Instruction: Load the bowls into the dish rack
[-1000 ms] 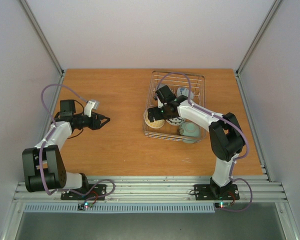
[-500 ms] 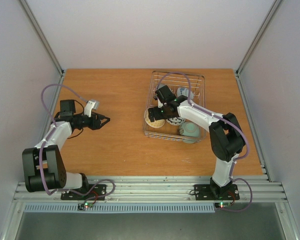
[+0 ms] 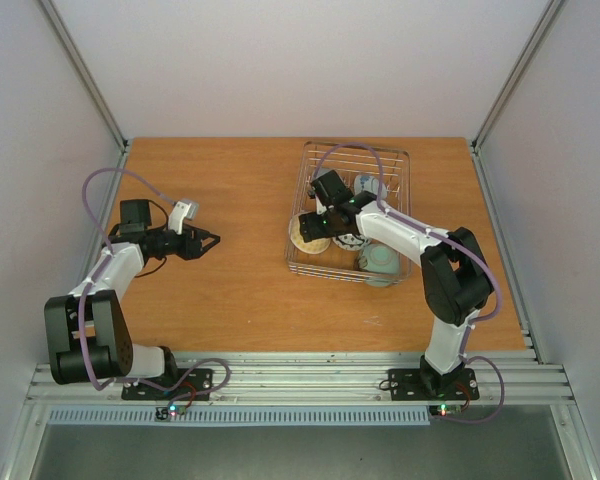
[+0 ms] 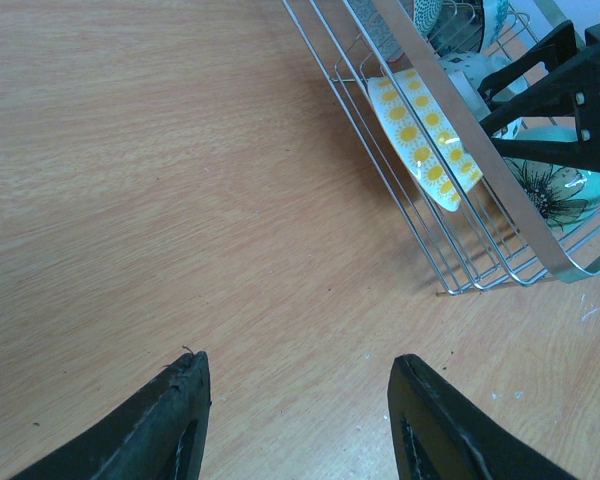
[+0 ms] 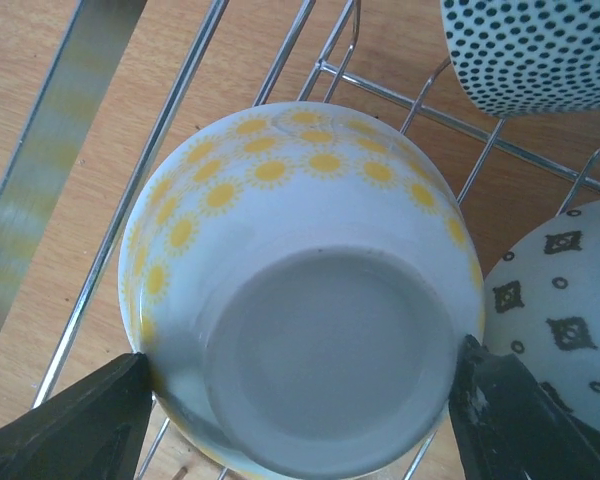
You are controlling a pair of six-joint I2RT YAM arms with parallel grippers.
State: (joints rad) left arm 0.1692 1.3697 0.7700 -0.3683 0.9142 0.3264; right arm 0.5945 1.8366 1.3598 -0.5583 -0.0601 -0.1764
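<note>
Top view first. The right gripper point(image 3: 302, 224) is down inside the rectangular silvery wire dish rack point(image 3: 360, 146), on the right half of the wooden table point(image 3: 230, 190). Its fingers are clamped on a white ceramic bowl with yellow flower print point(image 3: 308, 240) at the rack's near-left corner. The left gripper point(image 3: 212, 240) hangs over bare wood well to the left, fingers apart, holding nothing. Against a second ago, the bowl and right gripper have crept a touch farther into the rack and the right elbow has swung slightly right. The left arm hasn't budged.

Over to the left wrist view. Its own two fingers point(image 4: 180, 425) are partly open above the table. Beyond them the yellow-flowered bowl point(image 4: 420, 135) leans steeply on edge against the rack's left wall wires. That's the worry: released at that tilt, it could slide down the wires and clatter into the pale teal bowl with a dark flower drawing point(image 4: 555, 190) near it.

Right wrist view now. The yellow-flowered bowl's plain base point(image 5: 320, 350) faces the camera, with a finger point(image 5: 80, 430) pressed to each side. A white bowl with dark dots point(image 5: 535, 50) sits just beyond it, and a white bowl with dark diamond marks point(image 5: 560, 290) crowds in on the right. It's tight here. Fingers opening wide could knock the diamond-marked neighbour, and the rim might catch in a gap between the wires point(image 5: 185, 120).
</note>
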